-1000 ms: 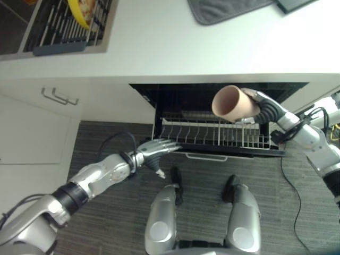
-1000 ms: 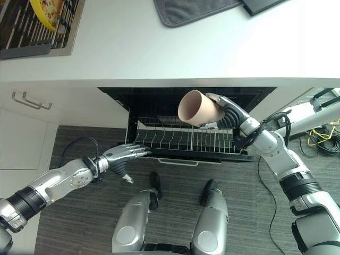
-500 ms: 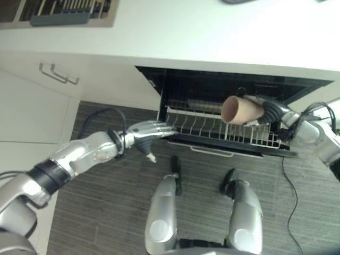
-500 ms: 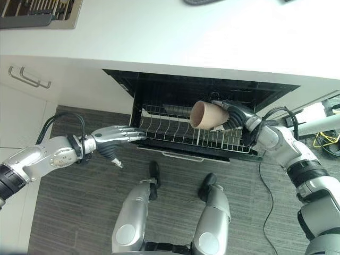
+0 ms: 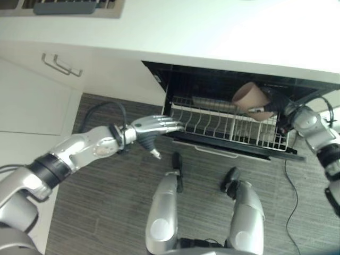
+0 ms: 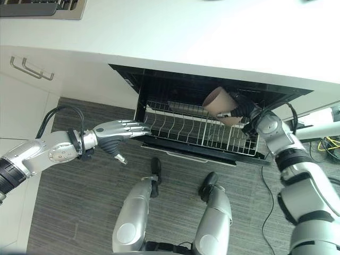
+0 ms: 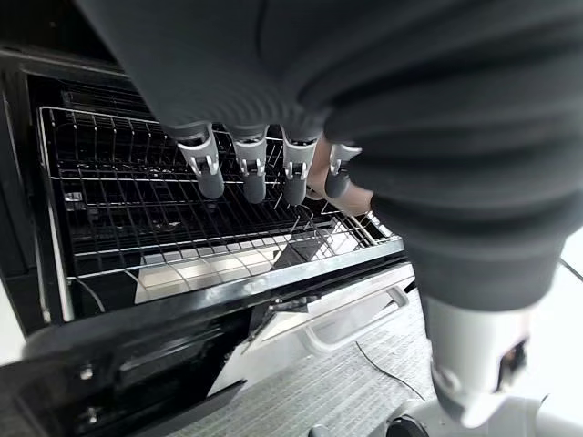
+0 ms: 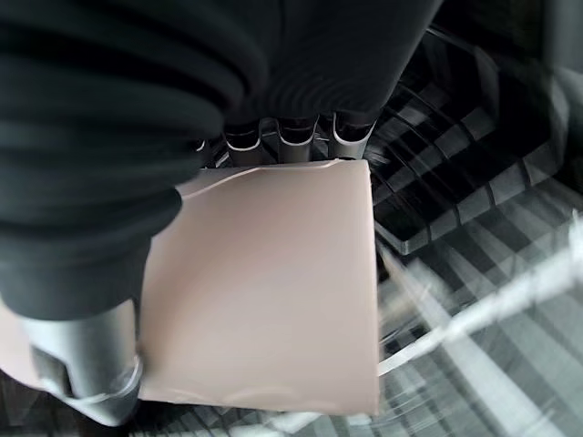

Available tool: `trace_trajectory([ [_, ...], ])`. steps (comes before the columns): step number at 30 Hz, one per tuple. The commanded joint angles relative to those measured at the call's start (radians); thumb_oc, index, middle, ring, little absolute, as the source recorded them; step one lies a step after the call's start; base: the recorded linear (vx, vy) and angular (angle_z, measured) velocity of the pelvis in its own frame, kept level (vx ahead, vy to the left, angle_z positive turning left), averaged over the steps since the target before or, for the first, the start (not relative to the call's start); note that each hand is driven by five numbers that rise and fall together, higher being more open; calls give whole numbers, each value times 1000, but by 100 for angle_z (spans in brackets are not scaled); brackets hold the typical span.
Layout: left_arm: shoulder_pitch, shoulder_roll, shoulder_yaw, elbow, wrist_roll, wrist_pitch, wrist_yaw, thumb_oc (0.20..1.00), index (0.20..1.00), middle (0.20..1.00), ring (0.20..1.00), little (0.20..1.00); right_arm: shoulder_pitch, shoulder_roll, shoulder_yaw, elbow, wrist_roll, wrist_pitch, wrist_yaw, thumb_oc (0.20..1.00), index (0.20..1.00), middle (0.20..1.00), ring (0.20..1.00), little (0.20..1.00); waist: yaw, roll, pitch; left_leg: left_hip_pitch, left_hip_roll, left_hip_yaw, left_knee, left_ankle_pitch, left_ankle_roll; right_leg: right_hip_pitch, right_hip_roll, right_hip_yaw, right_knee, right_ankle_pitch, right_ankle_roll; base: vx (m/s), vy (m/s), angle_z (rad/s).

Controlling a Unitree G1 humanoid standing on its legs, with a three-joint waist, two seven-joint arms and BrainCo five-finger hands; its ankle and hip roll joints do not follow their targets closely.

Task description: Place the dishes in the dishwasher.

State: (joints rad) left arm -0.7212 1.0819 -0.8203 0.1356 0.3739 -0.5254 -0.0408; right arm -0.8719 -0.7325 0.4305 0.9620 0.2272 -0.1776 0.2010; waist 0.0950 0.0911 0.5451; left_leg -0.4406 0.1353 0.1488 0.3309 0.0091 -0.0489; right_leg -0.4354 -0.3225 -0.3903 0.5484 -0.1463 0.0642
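Fingers wrapped round a pink cup, the right hand tips it over the dishwasher rack for loading, while the flat, open left hand hovers near the rack's front corner.

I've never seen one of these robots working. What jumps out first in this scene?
The pink cup stands out: the right hand holds it, fingers curled round it, above the right end of the wire rack pulled out of the open dishwasher under the white counter. The left hand reaches with straight fingers to the rack's left front corner.
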Motion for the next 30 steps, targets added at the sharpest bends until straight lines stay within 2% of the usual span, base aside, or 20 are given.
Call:
trace_trajectory([
  [1,36,-44,72,-72,14,8,19,1000,1000,1000,1000,1000,-58,-4,-98,22,197,33,68,200,200,200,200,200,33,21,-25,23,-22,-20,-7,-69,11,4,41,78,-93,52,79,-3,72,-5],
  [3,42,-56,76,-74,16,14,21,1000,1000,1000,1000,1000,-54,17,-127,27,244,52,90,200,200,200,200,200,32,26,-25,25,-22,-17,-12,-67,10,7,41,78,-96,51,79,-2,73,-8],
  [7,63,-92,76,-82,22,15,41,1000,1000,1000,1000,1000,-56,83,-211,25,407,168,132,200,200,200,200,200,30,46,-25,36,-32,-3,-30,-61,5,18,37,76,-107,49,76,12,78,-10],
  [9,68,-101,74,-87,27,22,51,1000,1000,1000,1000,1000,-59,103,-228,24,426,189,128,200,200,200,200,200,30,52,-25,38,-34,2,-38,-57,3,20,36,76,-113,50,77,-9,61,-2],
  [11,81,-111,69,-95,38,31,67,1000,1000,1000,1000,1000,-61,124,-242,15,443,213,84,200,200,200,200,200,29,60,-25,38,-37,9,-46,-54,2,19,37,77,-117,49,75,-15,73,-2],
  [14,94,-121,65,-100,48,45,90,1000,1000,1000,1000,1000,-61,139,-252,10,438,215,-2,200,200,200,200,200,26,69,-25,35,-40,16,-56,-43,3,14,45,82,-124,54,68,-25,78,-4],
  [15,108,-132,64,-101,55,54,106,1000,1000,1000,1000,1000,-55,149,-266,11,417,206,-69,200,200,200,200,200,24,78,-25,37,-42,20,-61,-41,3,14,47,85,-125,53,65,-7,99,-12],
  [18,134,-154,57,-98,76,68,137,1000,1000,1000,1000,1000,-48,160,-289,20,367,161,-181,200,200,200,200,200,17,92,-25,43,-44,30,-71,-37,3,15,52,91,-130,51,61,0,107,-13],
  [20,153,-169,54,-95,97,71,156,1000,1000,1000,1000,1000,-35,171,-294,17,328,139,-217,200,200,200,200,200,14,96,-25,52,-47,35,-74,-42,3,19,52,96,-128,43,62,5,87,-10],
  [23,178,-204,40,-82,134,83,203,1000,1000,1000,1000,1000,-31,186,-283,15,178,93,-326,200,200,200,200,200,7,110,-25,56,-50,44,-83,-37,2,16,55,105,-130,41,58,-17,96,-17],
  [25,188,-216,34,-76,146,91,228,1000,1000,1000,1000,1000,-37,183,-273,15,106,90,-402,200,200,200,200,200,4,119,-25,52,-50,48,-87,-28,3,9,57,108,-131,48,54,-3,87,-9],
  [27,211,-239,21,-68,173,104,262,1000,1000,1000,1000,1000,-41,184,-264,23,66,91,-519,200,200,200,200,200,1,127,-25,60,-54,53,-88,-34,2,11,55,113,-122,35,54,12,88,-3],
  [30,232,-260,12,-61,204,109,288,1000,1000,1000,1000,1000,-42,188,-259,30,17,91,-596,200,200,200,200,200,1,131,-25,63,-55,56,-90,-34,3,9,57,115,-117,31,53,-8,41,-2],
])
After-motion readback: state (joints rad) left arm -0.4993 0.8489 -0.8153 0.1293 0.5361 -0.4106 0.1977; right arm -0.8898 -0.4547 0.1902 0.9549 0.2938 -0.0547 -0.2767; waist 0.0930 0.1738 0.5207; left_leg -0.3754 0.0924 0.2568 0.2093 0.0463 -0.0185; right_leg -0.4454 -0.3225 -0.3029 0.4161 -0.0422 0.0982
